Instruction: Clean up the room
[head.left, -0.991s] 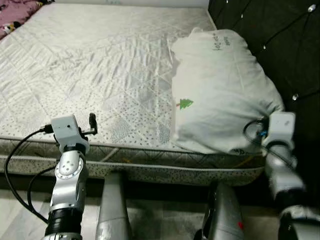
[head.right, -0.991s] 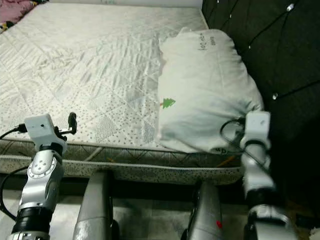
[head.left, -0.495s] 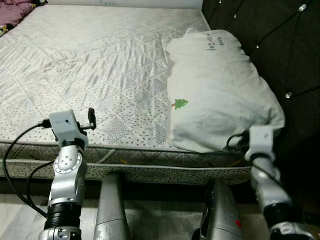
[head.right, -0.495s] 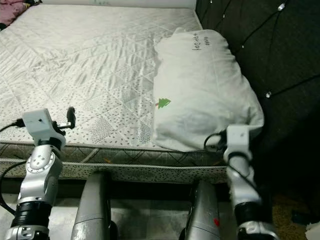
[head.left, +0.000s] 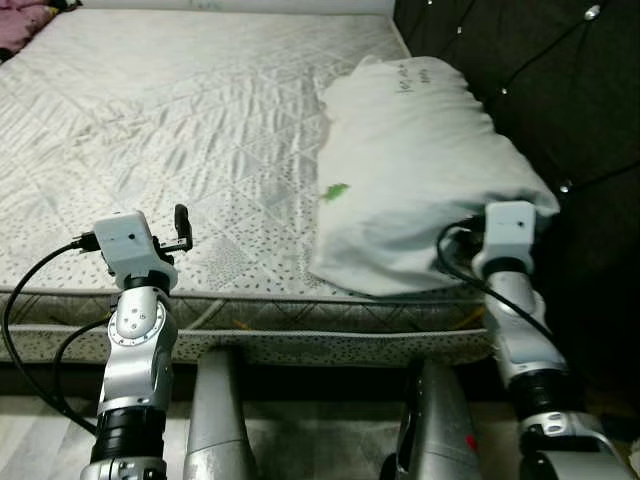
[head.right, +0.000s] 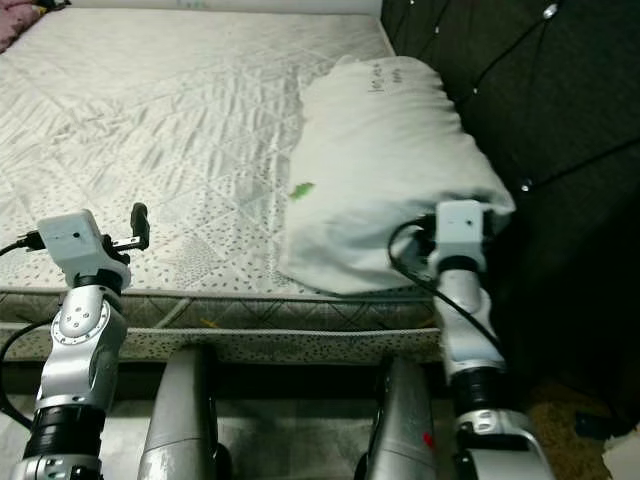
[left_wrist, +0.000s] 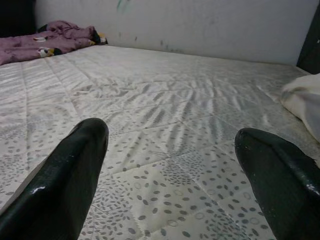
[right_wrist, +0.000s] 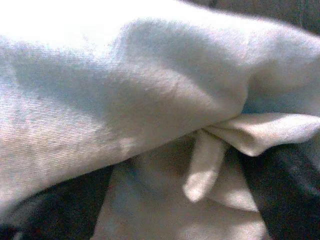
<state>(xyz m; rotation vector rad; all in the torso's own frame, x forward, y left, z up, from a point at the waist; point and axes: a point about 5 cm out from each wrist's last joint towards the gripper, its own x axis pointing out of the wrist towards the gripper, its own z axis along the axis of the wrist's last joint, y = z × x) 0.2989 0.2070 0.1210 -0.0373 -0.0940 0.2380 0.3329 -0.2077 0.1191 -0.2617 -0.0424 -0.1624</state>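
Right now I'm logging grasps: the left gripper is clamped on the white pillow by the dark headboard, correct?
Wrong arm. The right gripper has the white pillow, as the right wrist view shows. The left gripper hangs open over the mattress.

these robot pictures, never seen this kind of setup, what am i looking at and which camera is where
A humanoid robot stands at a bed. The two wide pictures come from cameras on its head, looking down past its silver arms. The other two come from cameras on its wrists. On the quilted white mattress lies a plump white pillow with a small green mark, beside a dark tufted headboard; a purple blanket lies at the far end. The left gripper hovers open above the mattress. The right gripper has pillow fabric bunched between its fingers.
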